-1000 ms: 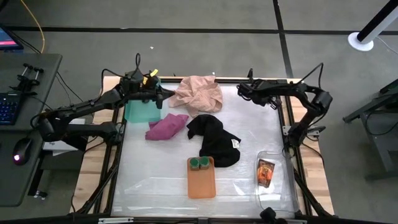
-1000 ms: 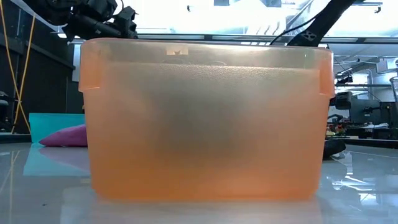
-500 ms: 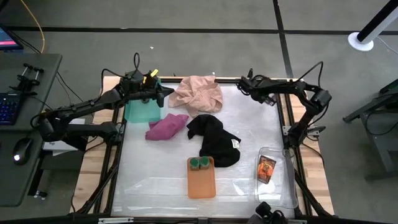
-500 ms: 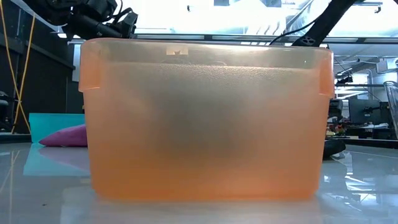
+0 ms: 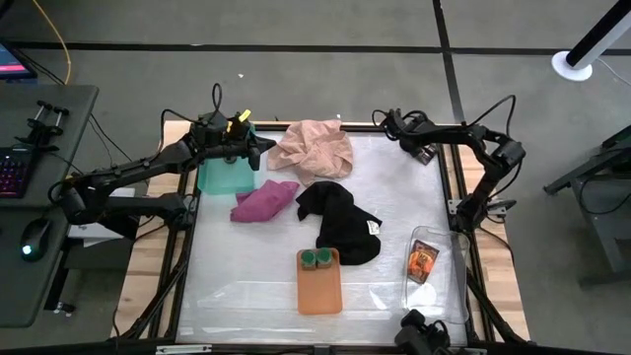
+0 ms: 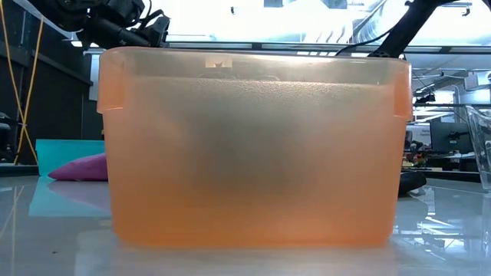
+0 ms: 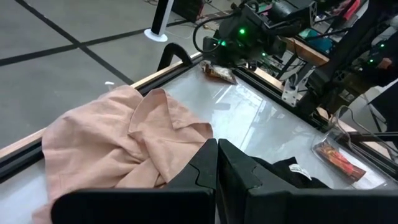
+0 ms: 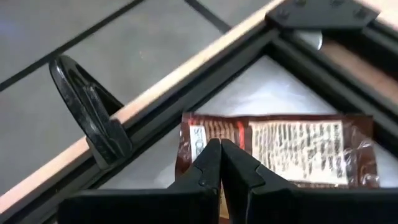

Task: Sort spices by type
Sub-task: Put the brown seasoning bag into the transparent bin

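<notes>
Green plastic marks the tray [image 5: 225, 176] at the counter's [image 5: 256, 286] far left corner; the left gripper [image 5: 254, 150] hangs just beside this tray's inner edge, its fingers [image 7: 233, 169] clenched together on nothing. Right of the tray lie three cloths: a peach cloth [image 5: 314, 148] along the far edge, a magenta cloth [image 5: 264, 200] just beside the tray's near corner, and a black cloth [image 5: 340, 222] further right, toward the counter's middle. An orange tray [image 5: 318, 283] sits at the near edge, touching the black cloth's near end, and holds two jars with green lids [image 5: 316, 258] side by side at its far end; in the low view this orange tray [image 6: 253, 146] fills most of the frame. Further right, a clear tray [image 5: 434, 271] stands tilted by the counter's right rail with an orange-brown packet [image 5: 421, 264] inside it. At the far right corner, well apart from the green tray, the right gripper [image 5: 402, 126] is low over a second printed packet [image 8: 292, 149] that lies flat on the counter against the frame corner; its fingers [image 8: 208, 163] are pressed shut, tips at the packet's edge, and the wrist view does not settle whether they pinch it.
</notes>
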Available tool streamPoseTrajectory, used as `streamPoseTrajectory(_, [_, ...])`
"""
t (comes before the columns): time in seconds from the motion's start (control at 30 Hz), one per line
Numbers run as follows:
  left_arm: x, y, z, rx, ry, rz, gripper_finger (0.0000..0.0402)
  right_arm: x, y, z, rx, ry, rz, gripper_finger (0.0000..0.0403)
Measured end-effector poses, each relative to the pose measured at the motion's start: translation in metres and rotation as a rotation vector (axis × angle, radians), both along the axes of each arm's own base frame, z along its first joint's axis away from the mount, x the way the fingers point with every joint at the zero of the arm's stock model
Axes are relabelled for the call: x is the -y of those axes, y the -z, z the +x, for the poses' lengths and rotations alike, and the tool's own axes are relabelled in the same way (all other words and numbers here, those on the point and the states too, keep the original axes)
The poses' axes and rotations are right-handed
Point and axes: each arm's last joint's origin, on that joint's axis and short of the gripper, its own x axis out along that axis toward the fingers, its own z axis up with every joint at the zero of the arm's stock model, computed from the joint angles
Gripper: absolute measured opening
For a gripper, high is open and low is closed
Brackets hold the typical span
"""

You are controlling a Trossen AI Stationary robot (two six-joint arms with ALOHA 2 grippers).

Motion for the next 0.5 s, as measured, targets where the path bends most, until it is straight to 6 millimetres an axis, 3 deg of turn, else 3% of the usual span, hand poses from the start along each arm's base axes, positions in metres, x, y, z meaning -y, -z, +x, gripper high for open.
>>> streamPoseTrajectory(0.5, [0.0, 0.0, 0.0, 0.008, -0.006, -0.025, 0.0, 0.01, -0.011, -0.017, 0.14, -0.136, 0.175, 0.0])
